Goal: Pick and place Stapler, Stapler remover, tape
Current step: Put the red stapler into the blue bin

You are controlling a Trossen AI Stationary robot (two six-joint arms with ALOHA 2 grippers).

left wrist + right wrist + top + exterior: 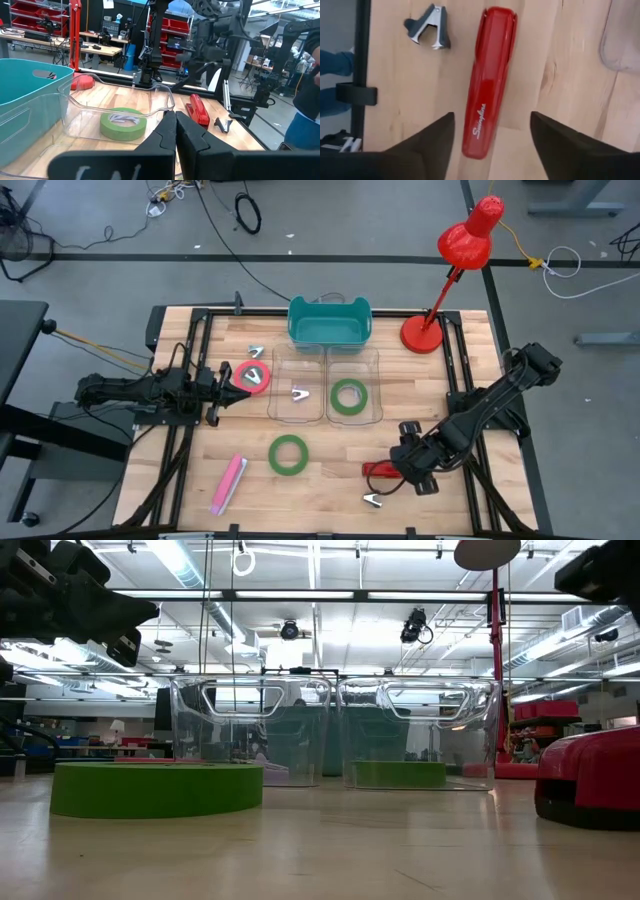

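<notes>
Right hand (pixel 492 135) gapes over red stapler (pixel 489 80) lettered "Swingline".

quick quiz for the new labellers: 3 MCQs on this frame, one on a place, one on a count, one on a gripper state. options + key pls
1. Where does the red stapler lie?
A. in the teal bin
B. on the bare table under the right gripper
C. in a clear bin

2. How many tape rolls show in the high view?
A. one
B. two
C. three

3. How do the right gripper's fingers stand?
A. open, either side of the stapler
B. shut on the stapler
C. shut on a staple remover

Key:
1 B, the right wrist view shows it flat on the wood.
2 C, a green roll on the table, a green roll in a clear bin, a red-pink roll by the left gripper.
3 A, both fingers stand clear of its sides.
</notes>
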